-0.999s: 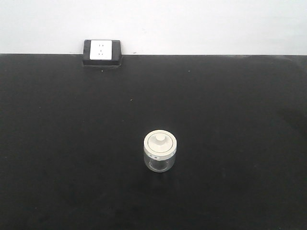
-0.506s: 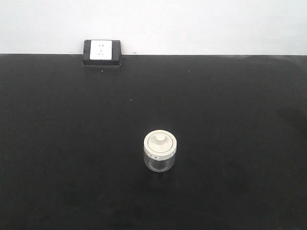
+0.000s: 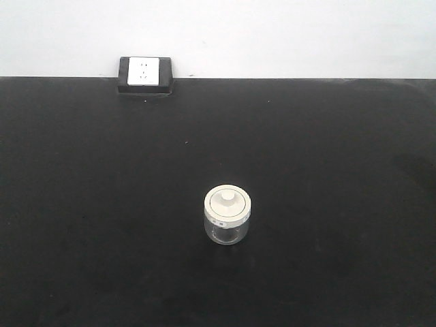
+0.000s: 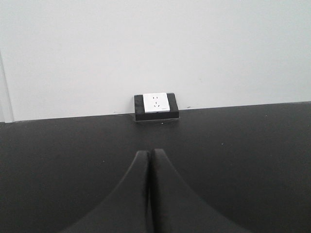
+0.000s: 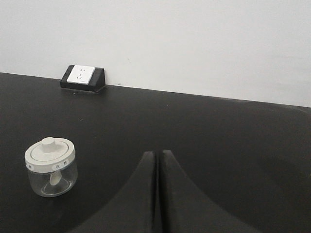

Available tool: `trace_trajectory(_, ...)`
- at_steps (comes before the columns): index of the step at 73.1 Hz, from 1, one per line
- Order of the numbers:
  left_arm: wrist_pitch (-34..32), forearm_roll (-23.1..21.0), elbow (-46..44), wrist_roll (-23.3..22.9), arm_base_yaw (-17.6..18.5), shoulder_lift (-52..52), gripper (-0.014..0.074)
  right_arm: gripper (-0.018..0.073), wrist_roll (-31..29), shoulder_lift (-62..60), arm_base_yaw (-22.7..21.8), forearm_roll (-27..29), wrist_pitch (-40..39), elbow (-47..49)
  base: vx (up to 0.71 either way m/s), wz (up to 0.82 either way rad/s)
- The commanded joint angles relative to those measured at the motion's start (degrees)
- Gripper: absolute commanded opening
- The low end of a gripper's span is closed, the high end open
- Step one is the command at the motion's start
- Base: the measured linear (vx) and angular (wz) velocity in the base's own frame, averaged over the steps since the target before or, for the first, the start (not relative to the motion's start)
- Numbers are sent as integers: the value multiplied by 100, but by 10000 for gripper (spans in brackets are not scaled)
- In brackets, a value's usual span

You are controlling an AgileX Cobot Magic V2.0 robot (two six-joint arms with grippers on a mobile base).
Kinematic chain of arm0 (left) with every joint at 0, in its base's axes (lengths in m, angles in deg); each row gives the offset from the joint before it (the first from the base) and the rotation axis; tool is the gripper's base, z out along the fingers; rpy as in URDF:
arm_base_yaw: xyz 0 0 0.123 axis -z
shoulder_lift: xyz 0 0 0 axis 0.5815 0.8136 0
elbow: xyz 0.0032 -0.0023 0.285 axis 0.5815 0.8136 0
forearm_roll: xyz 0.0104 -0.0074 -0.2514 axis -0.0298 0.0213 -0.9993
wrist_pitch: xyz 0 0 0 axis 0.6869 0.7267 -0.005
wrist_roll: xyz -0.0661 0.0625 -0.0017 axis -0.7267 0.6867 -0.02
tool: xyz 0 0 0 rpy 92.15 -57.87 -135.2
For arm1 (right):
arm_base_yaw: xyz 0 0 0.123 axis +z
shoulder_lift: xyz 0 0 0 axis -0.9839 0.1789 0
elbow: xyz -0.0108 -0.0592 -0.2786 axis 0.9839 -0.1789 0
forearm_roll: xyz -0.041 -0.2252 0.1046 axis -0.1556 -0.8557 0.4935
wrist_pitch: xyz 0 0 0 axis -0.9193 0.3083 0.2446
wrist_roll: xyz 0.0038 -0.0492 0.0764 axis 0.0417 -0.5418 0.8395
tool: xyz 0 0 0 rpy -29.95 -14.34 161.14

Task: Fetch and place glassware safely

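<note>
The small squat clear glass jar with a round off-white lid (image 3: 227,214) stands upright and alone on the black matte tabletop (image 3: 340,170), a little below the middle of the front view, with open surface on every side of it, which I judge leaves room to come at it from either flank. Its central lid knob (image 3: 228,198) points straight up and the lid sits level, so the jar looks closed and stable. My right gripper (image 5: 158,154) shows at the bottom centre of the right wrist view with its two dark jaws pressed together, holding nothing; the jar sits at the lower left of that view (image 5: 50,166), well apart from the fingertips, so I judge the fetch has not begun and that the jaws must part before any grasp. My left gripper (image 4: 147,153) is likewise closed on nothing at the bottom centre of the left wrist view, and the jar does not appear there at all. That view faces the white wall socket in its black housing (image 4: 156,106) at the far table edge against the pale wall (image 4: 146,48). Neither arm appears in the front view.
</note>
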Motion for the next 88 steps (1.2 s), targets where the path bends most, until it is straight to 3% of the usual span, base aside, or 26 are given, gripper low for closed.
trace_trajectory(1,-459,-127,181,-9,47,-105,-7,-8,-21,123,-10,-77,-427,145,0,0)
trace_trajectory(88,-451,-250,177,-10,47,-100,-7,-8,-21,123,-10,-77,-404,145,0,0)
